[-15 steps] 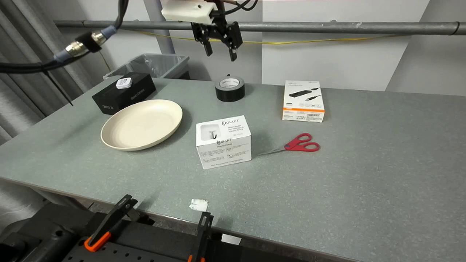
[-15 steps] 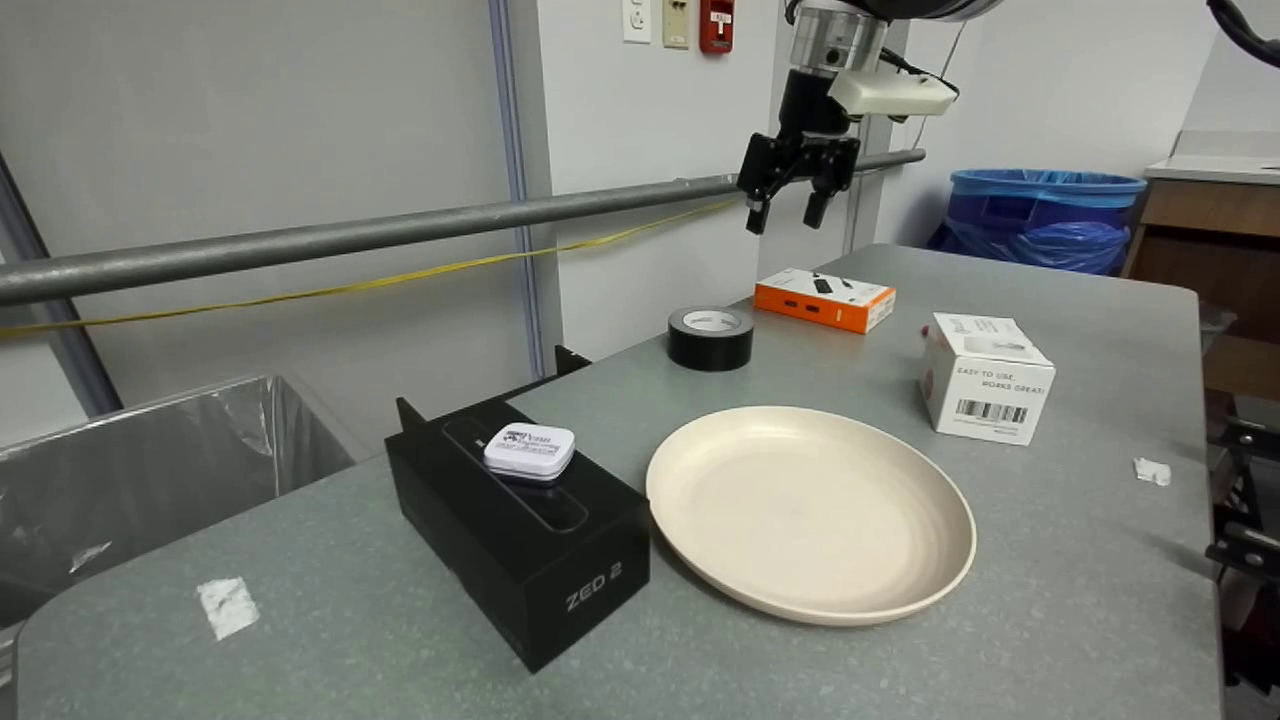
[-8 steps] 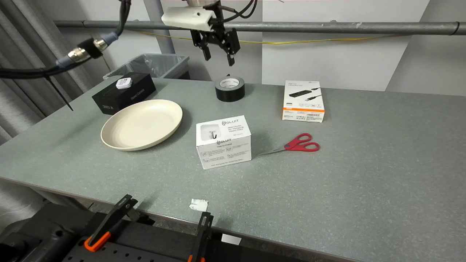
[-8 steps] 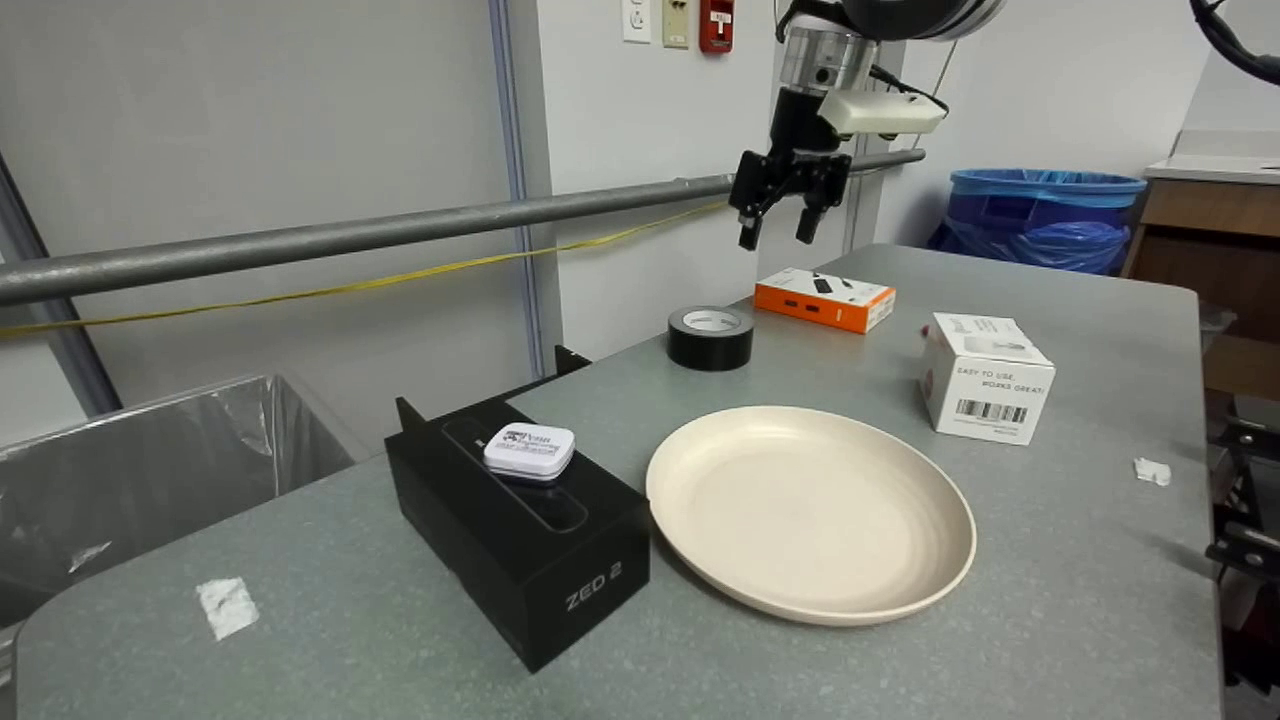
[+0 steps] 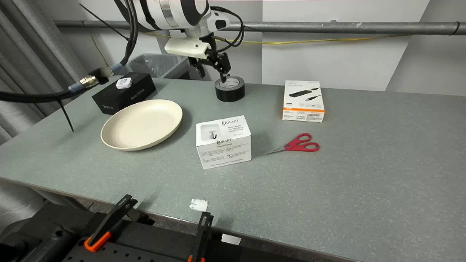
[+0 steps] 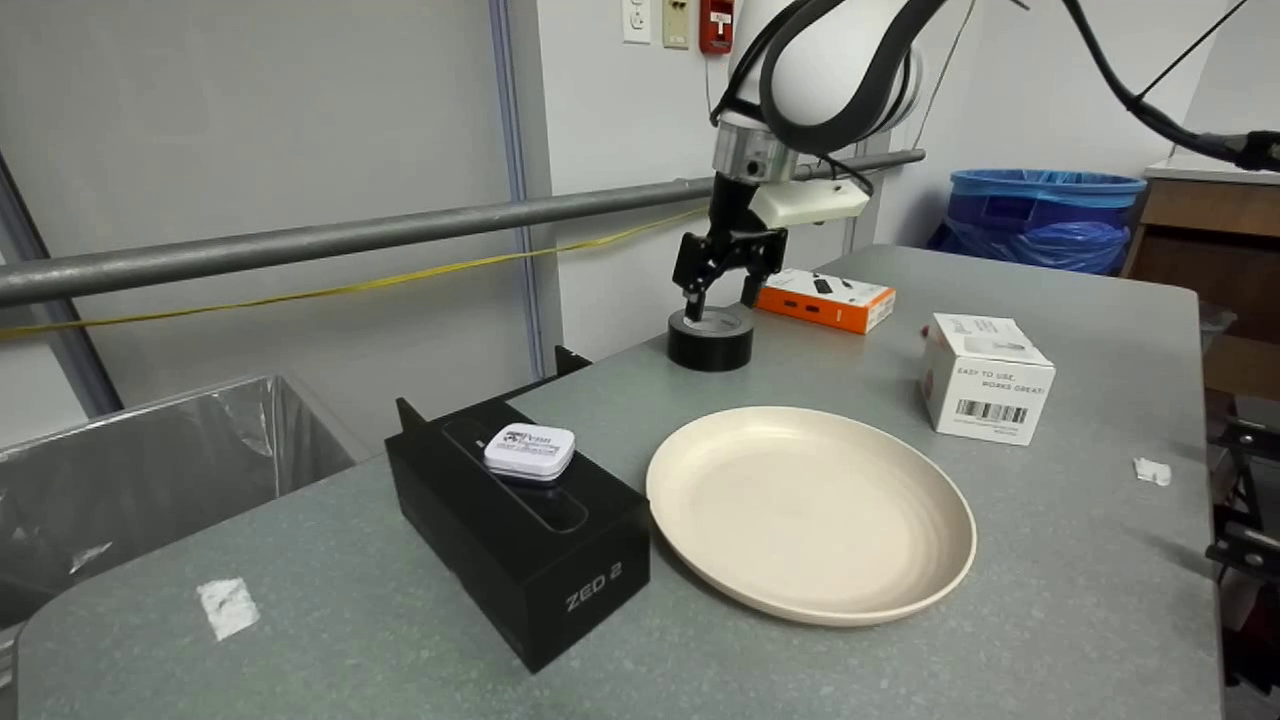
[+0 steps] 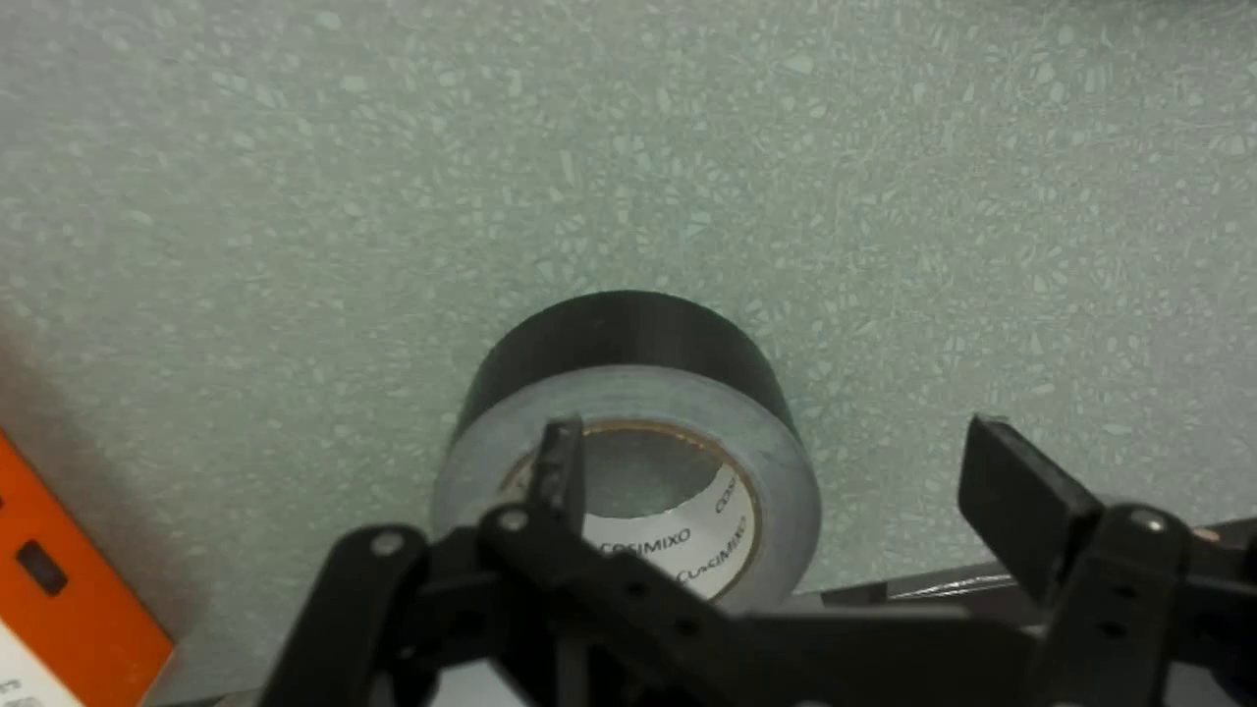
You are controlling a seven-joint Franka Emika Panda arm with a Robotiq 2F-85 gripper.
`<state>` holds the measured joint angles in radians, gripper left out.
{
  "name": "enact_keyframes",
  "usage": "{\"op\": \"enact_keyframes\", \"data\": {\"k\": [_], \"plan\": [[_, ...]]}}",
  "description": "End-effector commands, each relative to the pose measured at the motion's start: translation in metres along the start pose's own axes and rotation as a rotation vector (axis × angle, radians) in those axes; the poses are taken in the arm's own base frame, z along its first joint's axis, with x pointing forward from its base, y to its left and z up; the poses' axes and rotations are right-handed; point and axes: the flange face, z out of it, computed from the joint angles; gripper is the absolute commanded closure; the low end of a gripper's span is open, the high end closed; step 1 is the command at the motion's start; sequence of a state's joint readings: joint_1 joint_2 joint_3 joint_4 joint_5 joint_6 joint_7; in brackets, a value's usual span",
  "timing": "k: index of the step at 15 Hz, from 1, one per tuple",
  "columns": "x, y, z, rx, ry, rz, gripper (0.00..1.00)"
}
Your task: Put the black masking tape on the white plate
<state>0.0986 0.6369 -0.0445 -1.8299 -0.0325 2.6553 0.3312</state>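
The black masking tape [image 5: 230, 95] lies flat near the table's back edge. It also shows in an exterior view [image 6: 710, 350] and in the wrist view [image 7: 628, 334], with a grey top face and a white printed core. The white plate [image 5: 142, 125] is bare in both exterior views [image 6: 810, 515] and out of the wrist view. My gripper [image 5: 212, 77] is open and empty, low over the tape [image 6: 722, 303]. In the wrist view [image 7: 774, 422] one finger overlaps the tape's core and the other stands apart, past its right side. I cannot tell whether a fingertip touches the tape.
A black box [image 6: 520, 530] with a small white tin [image 6: 530, 452] stands beside the plate. A white box [image 5: 224, 142], red scissors [image 5: 301, 143] and a white-orange box [image 5: 303, 101] lie on the table. A grey pipe [image 5: 327, 27] runs along the wall. A bin [image 6: 170, 480] stands past the edge.
My gripper has come down from high above the table to just over the tape, more of the arm now showing. It stays open. The tape and the plate have not moved.
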Motion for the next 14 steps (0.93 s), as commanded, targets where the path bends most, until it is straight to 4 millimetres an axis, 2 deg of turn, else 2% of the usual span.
{"op": "enact_keyframes", "data": {"k": [1, 7, 8, 10, 14], "plan": [[0.022, -0.021, 0.031, -0.018, 0.043, -0.012, 0.00], [0.040, -0.032, 0.059, -0.047, 0.071, -0.042, 0.00], [0.043, -0.032, 0.062, -0.047, 0.075, -0.032, 0.25], [0.047, -0.031, 0.066, -0.038, 0.076, -0.026, 0.34], [0.056, -0.035, 0.052, -0.020, 0.084, -0.002, 0.67]]}}
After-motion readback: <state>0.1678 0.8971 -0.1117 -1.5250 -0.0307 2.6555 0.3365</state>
